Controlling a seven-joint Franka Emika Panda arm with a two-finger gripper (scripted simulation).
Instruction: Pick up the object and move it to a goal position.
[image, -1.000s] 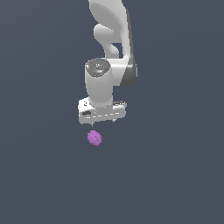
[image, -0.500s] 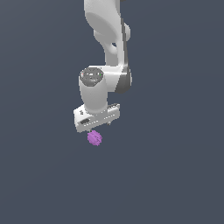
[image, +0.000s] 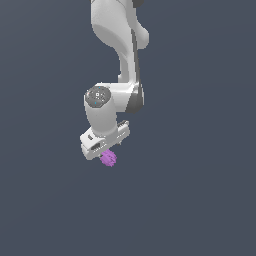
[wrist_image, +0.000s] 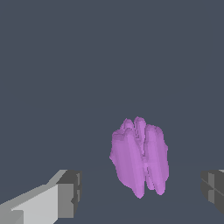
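Now the object (wrist_image: 139, 157) stands upright between spread gripper (wrist_image: 140, 192) fingers.

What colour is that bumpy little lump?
The lump is purple-magenta, clearest in the wrist view.

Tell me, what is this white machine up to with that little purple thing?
A white robot arm is going after a small bumpy purple lump on a plain dark grey floor. Its gripper hangs right over the lump. In the wrist view the lump sits between the two jaws, which stand wide open with a gap on each side. Nothing is gripped or lifted yet.
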